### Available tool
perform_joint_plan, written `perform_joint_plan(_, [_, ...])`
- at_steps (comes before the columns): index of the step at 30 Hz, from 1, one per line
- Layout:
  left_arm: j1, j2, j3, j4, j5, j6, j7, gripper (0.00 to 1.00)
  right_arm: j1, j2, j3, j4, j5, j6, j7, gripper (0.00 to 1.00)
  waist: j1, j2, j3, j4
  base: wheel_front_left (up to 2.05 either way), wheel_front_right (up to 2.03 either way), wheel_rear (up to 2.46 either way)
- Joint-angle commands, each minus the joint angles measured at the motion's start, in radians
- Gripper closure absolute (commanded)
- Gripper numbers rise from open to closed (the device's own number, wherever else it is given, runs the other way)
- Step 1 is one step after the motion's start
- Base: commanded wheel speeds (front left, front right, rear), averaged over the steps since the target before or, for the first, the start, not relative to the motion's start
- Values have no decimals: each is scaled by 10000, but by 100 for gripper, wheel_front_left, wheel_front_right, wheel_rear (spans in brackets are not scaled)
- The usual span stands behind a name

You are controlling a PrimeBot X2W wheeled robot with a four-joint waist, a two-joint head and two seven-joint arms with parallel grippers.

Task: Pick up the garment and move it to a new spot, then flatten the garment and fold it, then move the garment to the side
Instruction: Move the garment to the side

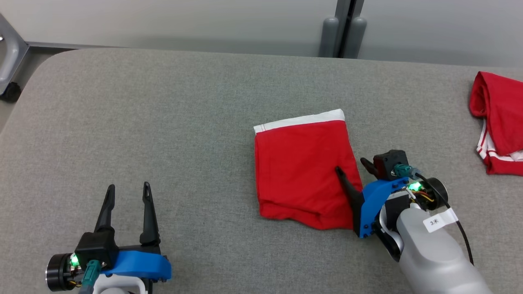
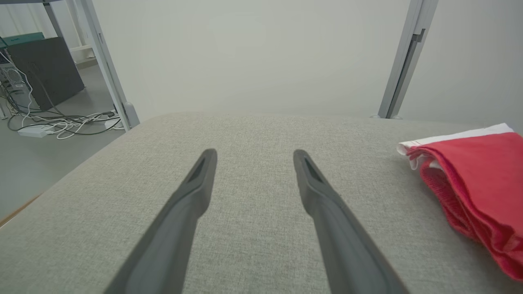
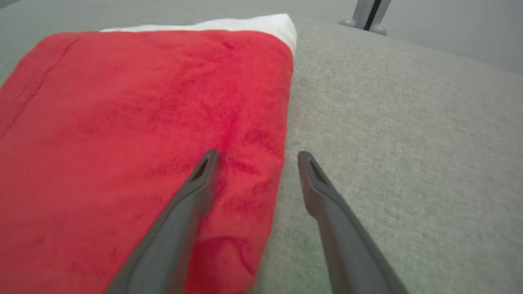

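1. Looking down from the head view, a grey cloth-covered worktop [image 1: 163, 122] carries the garment [image 1: 304, 167] – red, folded into a rough rectangle, lying a little right of centre with its white band [image 1: 300, 121] along the far edge.
2. The right tool [image 1: 351, 164] sits at the garment's right-hand edge with its two dark fingers spread wide; one tip is over the red cloth, the other just off it.
3. The left tool [image 1: 128, 186] rests at the lower left, well apart from the garment, fingers wide and holding nothing.
4. A second red garment [image 1: 500, 118] lies bunched at the far right edge of the worktop, and a grey post [image 1: 342, 28] stands behind against the pale wall.
5. In the left wrist view, the left tool [image 2: 254, 153] has its fingers parted over bare worktop [image 2: 122, 183]. The garment [image 2: 478, 175] shows at the right, its layered red folds and white band facing this camera. Cables [image 2: 61, 124] lie on the floor beyond the worktop's corner.
6. In the right wrist view, the right tool [image 3: 258, 154] straddles the garment's side edge – one finger [image 3: 184, 212] lies over the garment [image 3: 143, 122], the other over grey worktop [image 3: 388, 122]. Nothing is pinched between them. Whether the finger presses on the cloth I cannot tell.
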Motion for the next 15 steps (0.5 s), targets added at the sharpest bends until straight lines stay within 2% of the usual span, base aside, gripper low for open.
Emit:
perform_joint_plan(1, [-183, -1, -22, -35, -34, 41, -43, 0, -172, -50, 67, 263, 38, 2, -144, 0, -2, -2, 132, 92, 0, 0, 0])
perform_joint_plan(7, [-249, -45, -6, -72, -91, 75, -44, 0, -160, 118, 477, 1248, 216, 2, -480, 0, -2, -2, 326, 61, 0, 0, 0])
perform_joint_plan(8, [-264, -52, 15, -101, -112, 93, -44, 0, -177, 168, 587, 1322, 284, 2, -526, 45, -2, -2, 356, 1, 0, 0, 0])
perform_joint_plan(9, [-284, -64, 18, -130, -129, 93, -44, 0, -195, 193, 703, 1359, 384, 2, -619, 83, -2, -2, 375, -32, 0, 0, 0])
perform_joint_plan(10, [-293, -66, 19, -153, -147, 97, -44, 0, -229, 217, 815, 1389, 452, 2, -691, 100, -2, -2, 383, -61, 0, 0, 0])
perform_joint_plan(15, [-349, -97, 1, -243, -188, 105, -45, 0, -535, 196, 1257, 1378, 669, 2, -1044, 100, -2, -2, 414, -245, 0, 0, 0])
